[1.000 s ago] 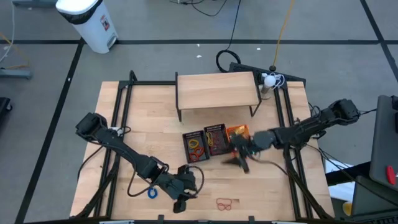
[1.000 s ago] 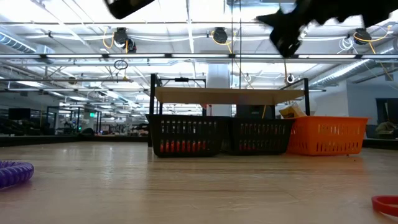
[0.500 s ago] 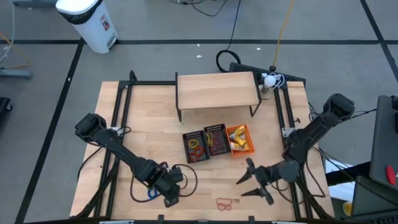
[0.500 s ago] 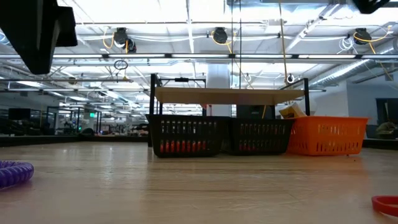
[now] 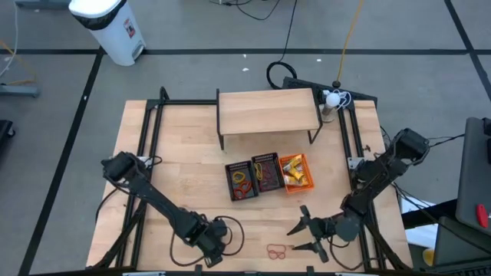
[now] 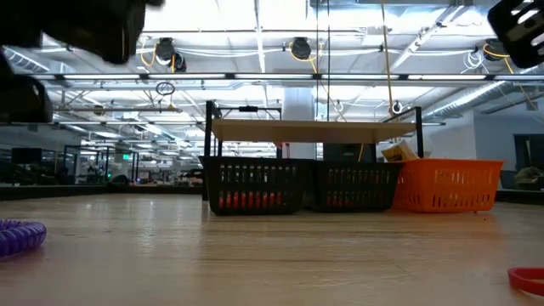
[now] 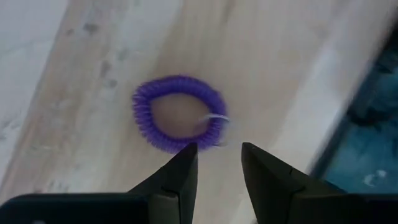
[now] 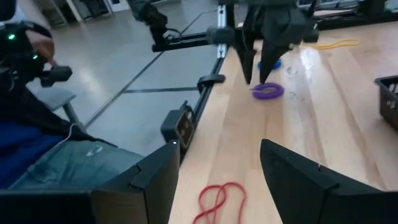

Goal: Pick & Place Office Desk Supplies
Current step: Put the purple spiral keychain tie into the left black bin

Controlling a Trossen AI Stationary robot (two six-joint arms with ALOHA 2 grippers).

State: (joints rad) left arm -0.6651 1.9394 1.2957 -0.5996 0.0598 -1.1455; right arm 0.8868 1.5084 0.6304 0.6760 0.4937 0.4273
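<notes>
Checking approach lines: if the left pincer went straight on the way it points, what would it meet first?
Probably the purple coil ring, lying flat on the table just beyond the slightly parted left pincer. How far it still hangs above the table is unclear.

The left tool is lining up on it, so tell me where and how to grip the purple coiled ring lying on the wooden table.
Grip the purple coiled ring across its band on the arc nearest the left tool, coming straight down from above. It lies flat on the wooden table with an open centre, so one finger can drop inside the hole and the other outside. The fingers look parted about wide enough.
</notes>
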